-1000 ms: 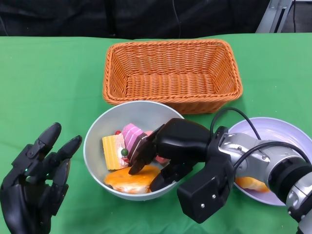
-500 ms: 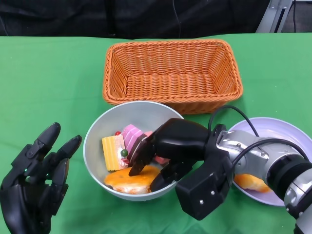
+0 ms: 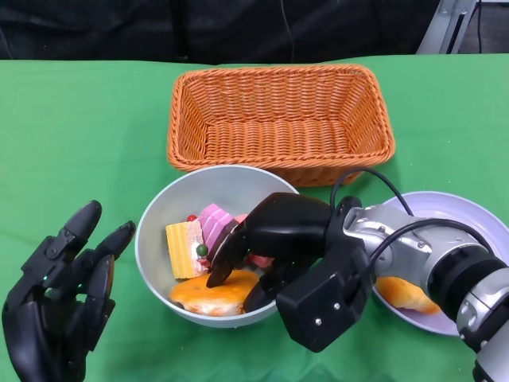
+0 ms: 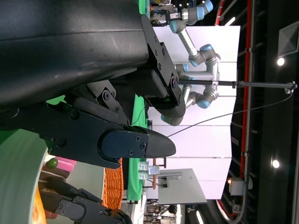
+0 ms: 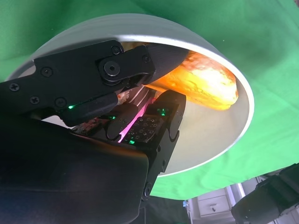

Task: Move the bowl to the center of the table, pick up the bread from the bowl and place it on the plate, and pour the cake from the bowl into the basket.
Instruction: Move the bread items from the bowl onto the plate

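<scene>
Grey and round, the bowl [image 3: 163, 211] sat on the green table [image 3: 79, 135] just in front of the wicker basket [image 3: 280, 119], as seen from the head camera. Inside it lay an orange-glazed bread [image 3: 211, 293] against the near wall, with a yellow-and-pink cake [image 3: 188, 247] and a pink striped piece behind it. The right hand [image 3: 262, 247] reached into the bowl from the right, its fingers [image 3: 225, 259] curled down over the bread and touching its top; I could not tell whether they actually gripped it. To the right stood the pale purple plate [image 3: 461, 219], partly under the silver forearm, with another orange piece [image 3: 402, 293] already on it. The left hand [image 3: 56, 302] hovered left of the bowl, apart from it, fingers spread and holding nothing.

From the right wrist, the bread [image 5: 205, 81] glowed orange against the bowl's rim [image 5: 245, 93], and the black fingers [image 5: 140, 58] lay along it, one on each side, touching it.

From the left wrist, the left hand's fingers [image 4: 135, 144] stood apart with nothing between them; the bowl's rim [image 4: 21, 163] showed close by, with a sliver of cake [image 4: 58, 164] and basket [image 4: 116, 186] beyond, and the right hand's fingers [image 4: 88, 212] reaching in.
</scene>
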{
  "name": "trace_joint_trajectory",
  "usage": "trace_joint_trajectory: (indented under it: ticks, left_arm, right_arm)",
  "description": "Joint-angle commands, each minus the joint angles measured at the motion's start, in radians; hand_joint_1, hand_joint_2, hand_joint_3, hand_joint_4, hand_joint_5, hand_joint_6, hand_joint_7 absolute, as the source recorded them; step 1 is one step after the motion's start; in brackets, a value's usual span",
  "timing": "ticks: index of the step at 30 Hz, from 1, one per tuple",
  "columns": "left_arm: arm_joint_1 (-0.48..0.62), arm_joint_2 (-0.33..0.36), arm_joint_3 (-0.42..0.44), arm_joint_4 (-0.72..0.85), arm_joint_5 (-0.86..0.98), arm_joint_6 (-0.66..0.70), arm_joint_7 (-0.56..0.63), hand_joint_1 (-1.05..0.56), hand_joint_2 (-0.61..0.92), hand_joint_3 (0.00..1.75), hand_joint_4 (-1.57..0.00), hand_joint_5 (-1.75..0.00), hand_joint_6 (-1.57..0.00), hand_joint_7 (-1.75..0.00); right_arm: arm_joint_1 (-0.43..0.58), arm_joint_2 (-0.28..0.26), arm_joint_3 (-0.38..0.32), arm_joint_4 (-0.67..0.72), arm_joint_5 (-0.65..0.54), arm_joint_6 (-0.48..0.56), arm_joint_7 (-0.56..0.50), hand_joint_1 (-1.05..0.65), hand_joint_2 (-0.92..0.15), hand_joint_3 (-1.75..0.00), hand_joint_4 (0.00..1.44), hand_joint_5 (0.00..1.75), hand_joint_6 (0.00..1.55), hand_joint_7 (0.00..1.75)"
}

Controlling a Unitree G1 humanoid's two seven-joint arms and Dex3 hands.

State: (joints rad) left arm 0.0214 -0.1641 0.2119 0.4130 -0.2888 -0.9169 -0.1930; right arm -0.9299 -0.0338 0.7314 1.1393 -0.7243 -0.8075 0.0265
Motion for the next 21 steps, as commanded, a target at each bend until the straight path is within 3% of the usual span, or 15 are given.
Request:
trace_joint_trajectory:
  ticks: [1, 11, 21]
  left_arm:
    - [0.006, 0.004, 0.01, -0.001, 0.004, -0.012, 0.019, -0.5, 0.92, 0.3, -0.96, 0.0, -0.85, 0.0]
    - [0.006, 0.003, 0.016, -0.002, 0.014, -0.018, 0.031, -0.5, 0.92, 0.31, -0.97, -0.01, -0.85, 0.0]
    - [0.009, -0.003, 0.015, -0.013, -0.001, -0.012, 0.029, -0.51, 0.92, 0.31, -0.96, 0.0, -0.84, 0.0]
  right_arm:
    - [0.023, 0.013, 0.043, 0.016, -0.054, 0.031, 0.002, -0.68, -0.84, 0.0, 0.79, 0.03, 0.85, 0.01]
    - [-0.004, 0.018, 0.099, 0.025, -0.116, 0.034, -0.096, -0.58, -0.79, 0.0, 0.83, 0.05, 0.95, 0.02]
    - [-0.036, 0.022, 0.183, 0.037, -0.207, 0.062, -0.209, -0.58, -0.76, 0.0, 0.84, 0.09, 0.99, 0.01]
